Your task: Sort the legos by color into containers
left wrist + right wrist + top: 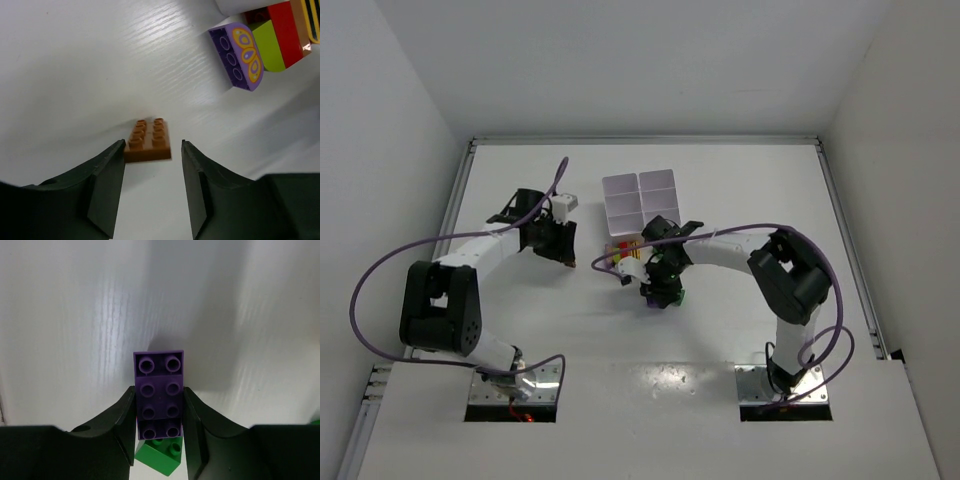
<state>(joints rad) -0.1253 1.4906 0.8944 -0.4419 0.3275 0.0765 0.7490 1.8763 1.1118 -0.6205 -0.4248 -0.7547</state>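
An orange flat lego is tipped up off the table right at the tips of my left gripper. Its jaws stand apart, wider than the brick, gripping nothing. My right gripper is shut on a purple eight-stud lego, held by its long sides. A green lego sits just under its near end. The white containers stand at the back centre. My left gripper is to their left and my right gripper in front of them.
Beside the containers' front edge lies a cluster: a purple lego with a butterfly print, a lime one, a red one and a striped yellow one. Purple cables loop over both arms.
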